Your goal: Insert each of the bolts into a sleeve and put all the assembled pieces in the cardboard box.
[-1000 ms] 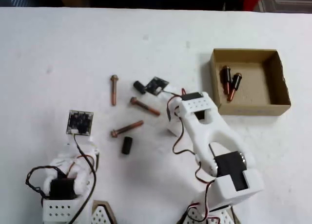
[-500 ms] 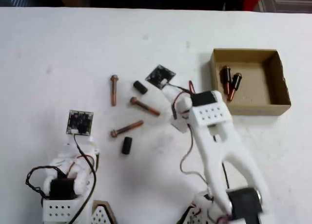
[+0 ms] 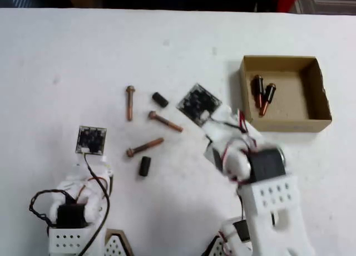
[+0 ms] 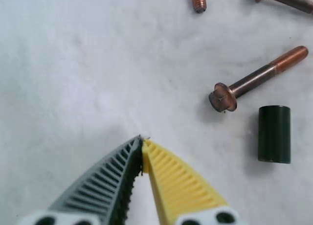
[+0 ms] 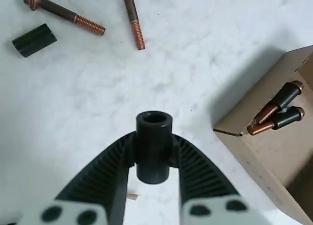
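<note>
A black sleeve (image 5: 154,122) is clamped upright, bore exposed for a bolt, in the right gripper (image 5: 152,139) between 3 loose bolts (image 3: 165,122) and the cardboard box (image 3: 278,124); the left gripper (image 4: 142,146) is closed, empty.

Legible text, labels, numbers, signs: none in any view. Cardboard box (image 3: 283,124) walls are plain. Bolts (image 3: 129,103) and sleeves (image 3: 144,166) show no readable marks. Any print on the circuit boards (image 3: 91,139) is too small to read.
</note>
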